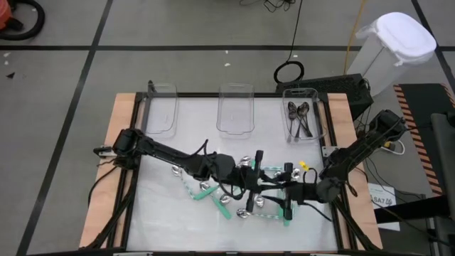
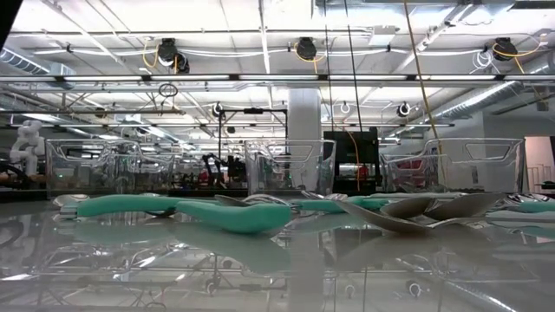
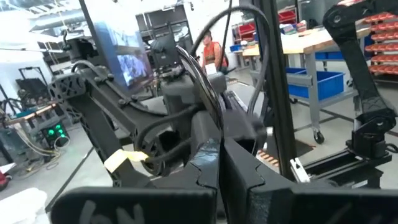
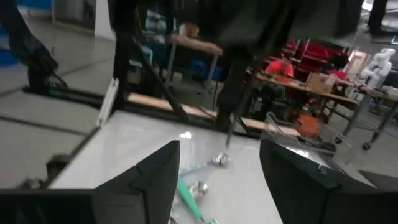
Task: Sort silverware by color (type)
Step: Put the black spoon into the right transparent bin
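- Although three clear bins line the far edge of the table (image 1: 163, 213), only the right-hand bin (image 1: 304, 112) holds anything: a few dark spoons (image 1: 298, 117) lying together in it.
- Both the middle bin (image 1: 235, 108) and the left-hand bin (image 1: 161, 108) look bare, so two of the three kinds appear not yet started.
- Most of the silverware lies unsorted in a loose pile (image 1: 242, 188) near the table's front middle, teal-handled spoons (image 1: 222, 208) mixed with shiny silver ones; the low view shows them overlapping flat on the surface.
- By my reading the sort is at an early stage, with the bulk of the spoons left to move.
- Reaching in from its side, the left gripper (image 1: 254, 165) sits over the pile with its fingers pressed together; whether a spoon is pinched between them I cannot tell, as the overhead view is cluttered there.
- Opposite it, the right gripper (image 4: 219, 171) hovers at the pile's right edge, fingers spread wide and holding nothing, with spoons on the table ahead of it.
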